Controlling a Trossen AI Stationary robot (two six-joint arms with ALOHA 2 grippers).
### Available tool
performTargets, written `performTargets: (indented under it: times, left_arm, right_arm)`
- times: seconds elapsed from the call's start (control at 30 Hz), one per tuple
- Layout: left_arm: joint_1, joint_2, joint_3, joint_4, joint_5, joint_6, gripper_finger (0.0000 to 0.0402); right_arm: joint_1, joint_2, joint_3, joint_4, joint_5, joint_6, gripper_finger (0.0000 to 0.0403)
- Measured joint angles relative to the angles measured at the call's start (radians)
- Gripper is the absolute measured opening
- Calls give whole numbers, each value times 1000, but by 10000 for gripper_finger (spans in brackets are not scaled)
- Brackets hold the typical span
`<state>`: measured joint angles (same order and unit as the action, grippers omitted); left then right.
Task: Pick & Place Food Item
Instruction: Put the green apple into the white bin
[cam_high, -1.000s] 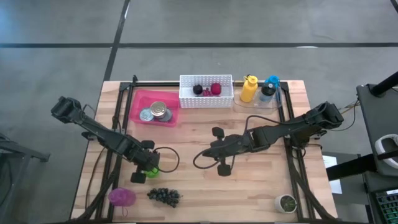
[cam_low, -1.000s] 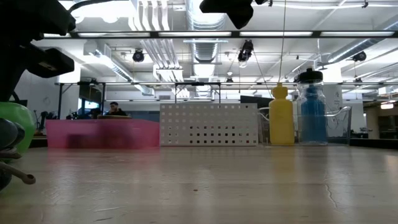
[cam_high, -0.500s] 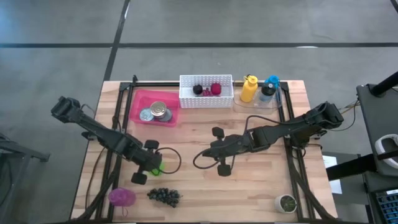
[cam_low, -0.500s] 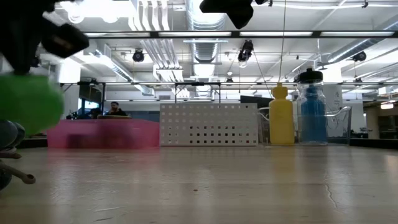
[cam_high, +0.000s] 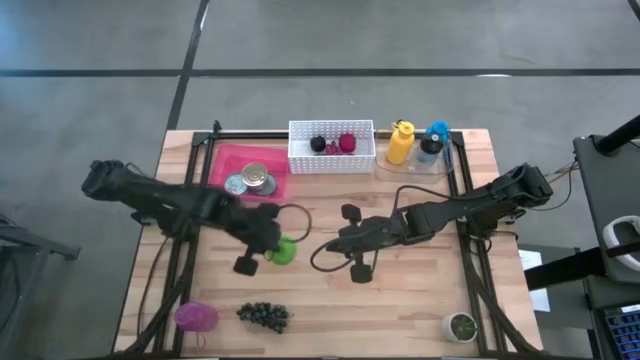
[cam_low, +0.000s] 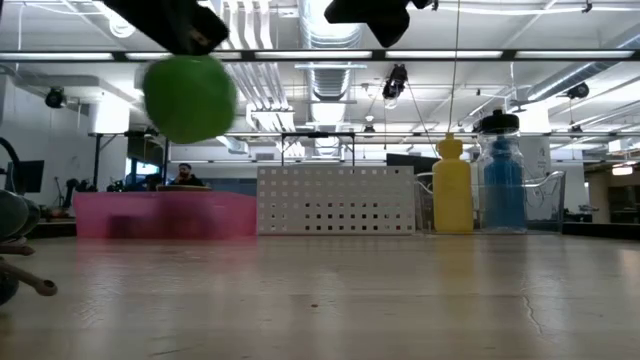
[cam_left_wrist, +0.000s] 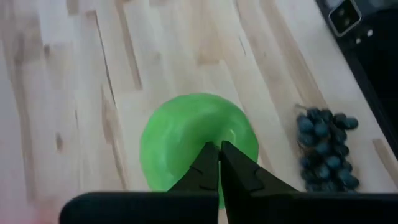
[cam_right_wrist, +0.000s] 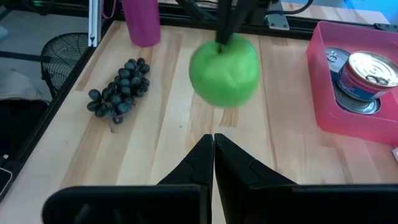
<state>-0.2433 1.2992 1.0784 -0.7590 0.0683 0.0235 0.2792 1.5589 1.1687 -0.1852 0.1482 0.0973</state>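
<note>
one green apple hangs pinched in left gripper, clear of table; white basket lies ahead-right; right gripper shut, empty.

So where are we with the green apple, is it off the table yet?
Yes: the left gripper is shut on the green apple, which hangs clear above the table. Placing is left; it is not yet in the pink bin or the white basket. The right gripper waits shut mid-table.

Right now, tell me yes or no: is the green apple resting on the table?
No, in the low view the green apple hangs well above the table, carried by the left gripper.
</note>
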Motion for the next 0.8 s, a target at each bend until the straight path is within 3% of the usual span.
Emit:
performTargets:
  times: [0.23,0.6,0.8]
  left_arm:
    - [179,152,28,97,220,170,0]
    - [251,461,219,108,285,305,0]
    - [255,527,233,124,321,344,0]
  right_arm:
    - [9,-10,0,-22,-1,0,8]
    - [25,-33,0,-40,0,0,8]
    - [53,-46,0,-75,0,11,8]
